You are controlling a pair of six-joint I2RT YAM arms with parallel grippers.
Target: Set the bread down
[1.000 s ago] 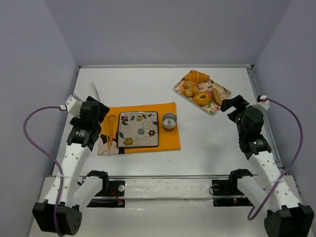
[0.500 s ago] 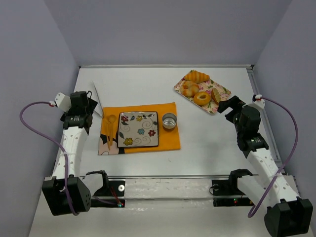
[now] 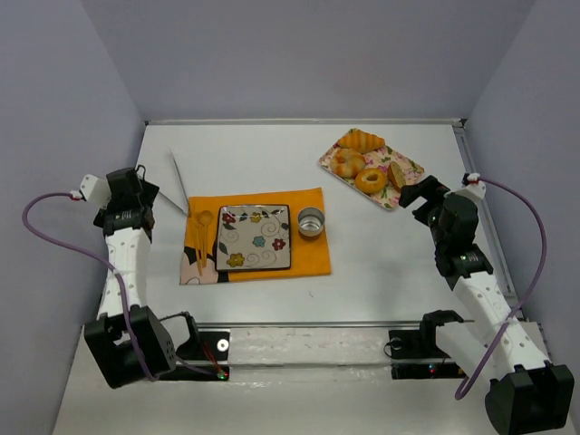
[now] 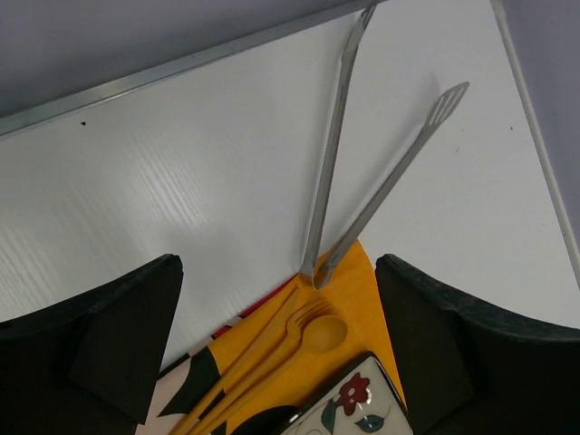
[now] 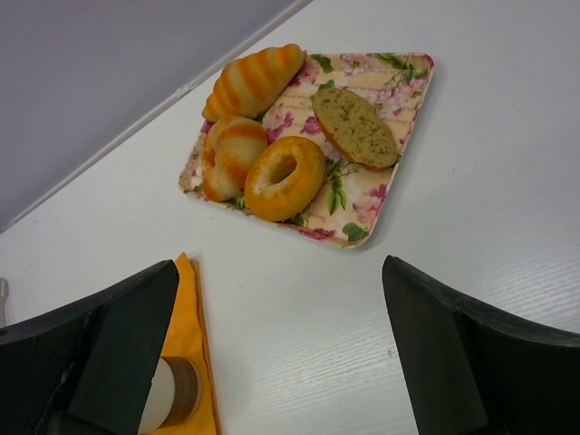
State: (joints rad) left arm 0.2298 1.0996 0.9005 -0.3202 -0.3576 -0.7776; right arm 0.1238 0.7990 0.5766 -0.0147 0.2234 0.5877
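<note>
tongs (image 4: pixel 317 265) — one tip past top edge | cup (image 5: pixel 172 394) — partly hidden at bottom edge

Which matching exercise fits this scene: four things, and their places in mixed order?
Things: 1 bread; 2 tongs; 3 metal cup; 4 yellow spoon.
Places: A on the orange mat, left of the plate; B on the floral tray, beside the doughnut; C on the white table, hinge end at the mat's corner; D on the mat, right of the plate.
Pairs: 1-B, 2-C, 3-D, 4-A.
</note>
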